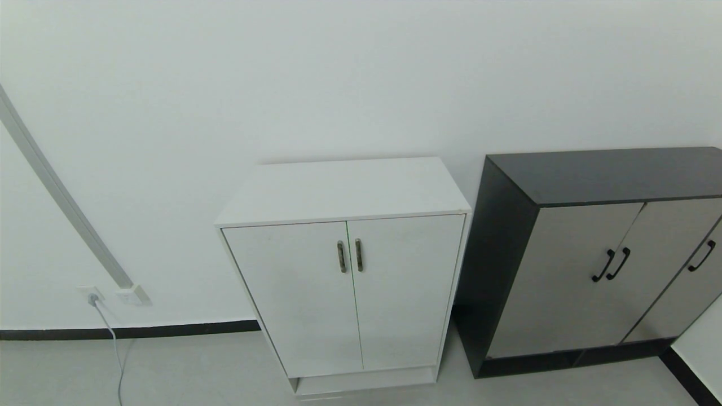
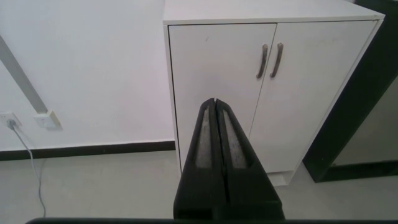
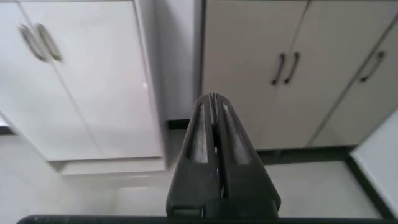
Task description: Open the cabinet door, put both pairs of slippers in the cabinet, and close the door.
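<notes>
In the head view, one white cabinet [image 1: 344,192] stands on the floor [image 1: 197,372] against the wall. It has a flat top, and its two plain white doors [image 1: 293,293] are both shut and meet at a thin centre seam. Two slim upright metal handles [image 1: 342,256] sit side by side, one on each side of that seam, and a low recess runs under the doors. Just beside it, on the robot's right, stands one dark cabinet [image 1: 502,254] with a black top and side and grey door fronts. Three curved black pulls [image 1: 603,265] show on it, two paired and one farther right. On the wall to the robot's left, one socket [image 1: 90,294] has one grey cable [image 1: 115,349] hanging from it to the floor. Beside the socket, one slanted conduit strip [image 1: 56,192] ends in a small white fitting. In the left wrist view, the left pincer [image 2: 215,102] has its two fingers pressed together with nothing between them. It is in the air before the white cabinet [image 2: 311,93], well apart from it, and both handles [image 2: 263,61] are visible. In the right wrist view, the right pincer [image 3: 214,98] is likewise pressed together and grips nothing. It faces the narrow gap between the white cabinet [image 3: 81,87] and the dark cabinet [image 3: 249,62], with two handles showing on the first and three pulls on the second.
</notes>
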You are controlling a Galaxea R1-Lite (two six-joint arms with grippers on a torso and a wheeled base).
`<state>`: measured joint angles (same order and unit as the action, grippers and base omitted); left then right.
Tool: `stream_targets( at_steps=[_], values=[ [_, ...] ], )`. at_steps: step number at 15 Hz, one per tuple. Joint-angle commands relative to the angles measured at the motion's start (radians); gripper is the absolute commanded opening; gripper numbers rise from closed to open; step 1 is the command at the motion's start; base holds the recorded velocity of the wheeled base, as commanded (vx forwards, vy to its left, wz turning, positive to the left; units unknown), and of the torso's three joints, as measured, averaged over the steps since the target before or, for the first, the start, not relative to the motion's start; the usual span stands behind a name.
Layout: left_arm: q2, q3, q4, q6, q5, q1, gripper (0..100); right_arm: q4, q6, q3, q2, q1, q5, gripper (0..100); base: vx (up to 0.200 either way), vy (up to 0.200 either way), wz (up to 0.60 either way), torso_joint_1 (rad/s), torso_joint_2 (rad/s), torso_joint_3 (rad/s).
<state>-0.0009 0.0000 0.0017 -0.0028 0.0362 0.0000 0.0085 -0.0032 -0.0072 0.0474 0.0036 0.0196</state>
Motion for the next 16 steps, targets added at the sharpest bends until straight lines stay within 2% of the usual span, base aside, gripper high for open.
stream_targets(
  at_steps=[1, 6, 10, 16],
  values=[
    [0.001, 0.0, 0.0, 0.0, 0.001, 0.0, 0, -0.002, 0.022, 0.006, 0.015, 0.024, 0.003, 0, 0.0, 0.0, 0.0, 0.0, 0.0, 0.0],
    [0.001, 0.0, 0.0, 0.0, 0.001, 0.0, 0, -0.004, 0.019, 0.006, 0.049, 0.072, -0.003, 0, 0.0, 0.0, 0.0, 0.0, 0.0, 0.0],
    [0.001, 0.0, 0.0, 0.0, 0.001, 0.0, 0, -0.004, 0.011, 0.006, 0.006, -0.028, -0.006, 0, 0.0, 0.0, 0.0, 0.0, 0.0, 0.0],
    [0.001, 0.0, 0.0, 0.003, 0.001, 0.0, 0, -0.012, 0.072, 0.007, -0.046, -0.008, -0.032, 0, 0.0, 0.0, 0.0, 0.0, 0.0, 0.0]
  ],
)
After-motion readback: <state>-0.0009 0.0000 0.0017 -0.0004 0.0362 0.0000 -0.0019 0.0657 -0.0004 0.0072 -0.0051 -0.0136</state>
